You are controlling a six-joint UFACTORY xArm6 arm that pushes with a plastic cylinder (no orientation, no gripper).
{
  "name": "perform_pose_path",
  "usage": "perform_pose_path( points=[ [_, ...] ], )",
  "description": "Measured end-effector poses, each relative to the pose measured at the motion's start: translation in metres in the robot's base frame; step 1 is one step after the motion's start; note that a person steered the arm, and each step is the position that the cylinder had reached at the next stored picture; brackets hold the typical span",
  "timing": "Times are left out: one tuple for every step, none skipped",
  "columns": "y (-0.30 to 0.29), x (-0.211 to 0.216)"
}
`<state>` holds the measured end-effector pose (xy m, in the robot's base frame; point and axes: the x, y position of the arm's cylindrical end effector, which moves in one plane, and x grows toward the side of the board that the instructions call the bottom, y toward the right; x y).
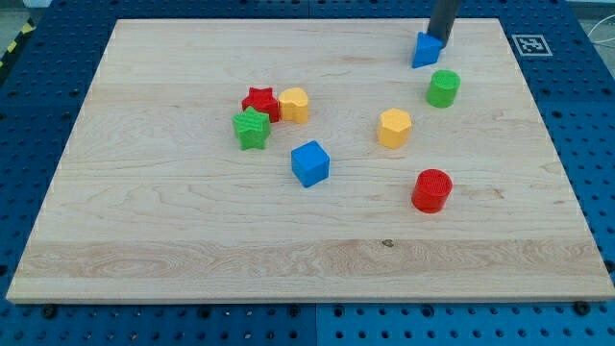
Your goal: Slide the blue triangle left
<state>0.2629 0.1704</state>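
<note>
The tip (440,42) is set against the blue triangle (426,51) at its upper right – no hand is seen – near the tabletop's (173,240) top edge.

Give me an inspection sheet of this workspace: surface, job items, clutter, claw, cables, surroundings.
Surface: wooden board, light grain, lying flat.
Job's things: blue triangle near the view's top right; my tip touches or nearly touches its right side.
Clutter: red star, green star and yellow block clustered left of centre; blue cube in the middle; yellow hexagon; green cylinder just below the triangle; red cylinder.
Claw: nothing seen; the arm ends in a dark rod.
Cables: a thin white one at the view's top right corner.
Surroundings: blue perforated table around the board; a black-and-white marker tag at the view's top right.
</note>
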Motion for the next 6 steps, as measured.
perform_pose_path(
  points=[
    [-0.029,0.02],
    [-0.052,0.033],
    [-0.069,0.035],
    [-0.062,0.029],
    [-0.032,0.029],
    [-0.011,0.039]
  ],
)
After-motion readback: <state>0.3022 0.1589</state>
